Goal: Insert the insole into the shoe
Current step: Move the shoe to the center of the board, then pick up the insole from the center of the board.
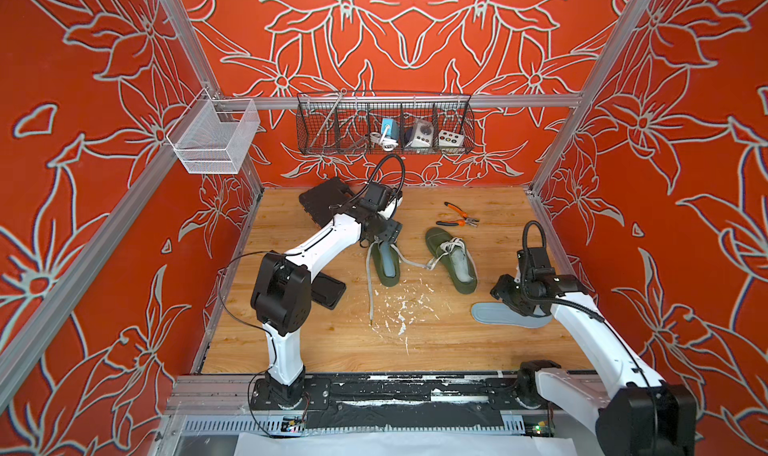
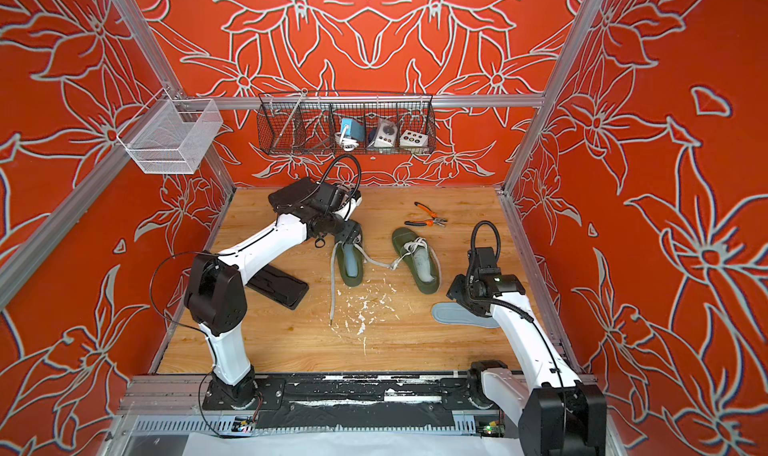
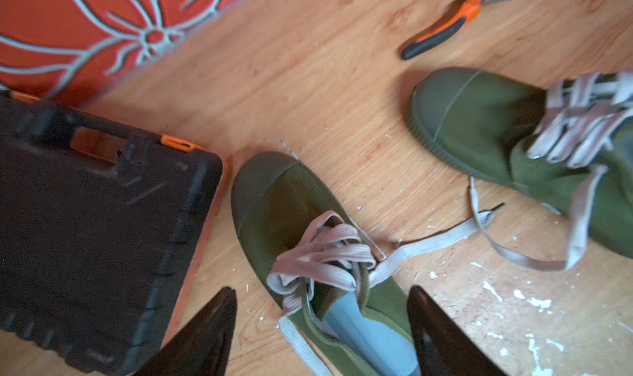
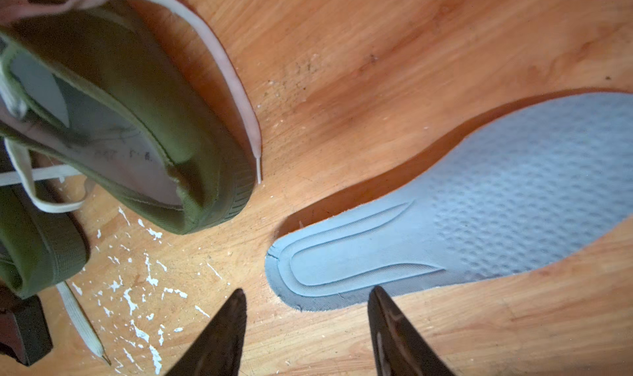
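Fingertips of the right gripper (image 4: 307,293) fill the near edge of the right wrist view. The jaws stand moderately apart and hold nothing. The heel edge of the loose insole (image 4: 479,203) lies just ahead of them, flat on the table (image 1: 457,350).

1. Location: in both top views the loose insole rests at the right side of the table, partly under the right arm. Its long axis runs across the table, heel end toward the centre.
2. Target: the empty shoe (image 1: 453,262) lies just beyond the insole's heel end, near but apart, toe toward the back wall.
3. Left gripper (image 3: 322,290): jaws wide, gripping nothing, hanging over the fitted shoe (image 3: 291,220), where a seated insole (image 3: 370,333) shows.
4. Assessment: the right arm is nearer. The insole probably needs about a quarter turn so its toe end leads into the shoe opening.
5. Obstructions: 1 lace (image 4: 236,93) curls round the empty shoe's heel and could snag. Pliers (image 1: 457,217) and tool case (image 1: 324,200) lie well apart.
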### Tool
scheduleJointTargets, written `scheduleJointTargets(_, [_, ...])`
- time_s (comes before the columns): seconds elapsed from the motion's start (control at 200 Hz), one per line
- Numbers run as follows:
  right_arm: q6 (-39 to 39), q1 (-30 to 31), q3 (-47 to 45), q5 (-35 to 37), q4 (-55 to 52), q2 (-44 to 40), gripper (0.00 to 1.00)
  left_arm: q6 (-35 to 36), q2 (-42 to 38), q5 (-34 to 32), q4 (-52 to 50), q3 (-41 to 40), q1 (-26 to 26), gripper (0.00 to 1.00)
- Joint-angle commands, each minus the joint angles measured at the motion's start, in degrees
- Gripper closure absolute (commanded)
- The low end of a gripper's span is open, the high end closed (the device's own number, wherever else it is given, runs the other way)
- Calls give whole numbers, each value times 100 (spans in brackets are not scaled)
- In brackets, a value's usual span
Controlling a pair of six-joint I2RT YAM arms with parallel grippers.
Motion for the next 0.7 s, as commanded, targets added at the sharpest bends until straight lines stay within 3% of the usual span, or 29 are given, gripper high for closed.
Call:
scheduleJointTargets(0.0, [504,-214,-163,1,-258,-155,39,-84,-106,-543,-155,240,-276,21])
scheduleJointTargets(0.085, [674,-414,-257,-6,-344,-146,38,-275,-136,-177,-110,307,-443,21])
scheduleJointTargets(0.25, [1068,-849,-586,-288,-222,-165,39,-513,-92,466,379,339,-1273,23])
scheduleJointTargets(0.445, [1478,-1100,-808,-119,-261,-466,42,-1396,23,1386,1483,21,-1912,28])
scheduleJointTargets(0.691, [1860,-1311,-1191,-140,-70,-576,49,-2108,447,1812,2055,-66,-2403,36])
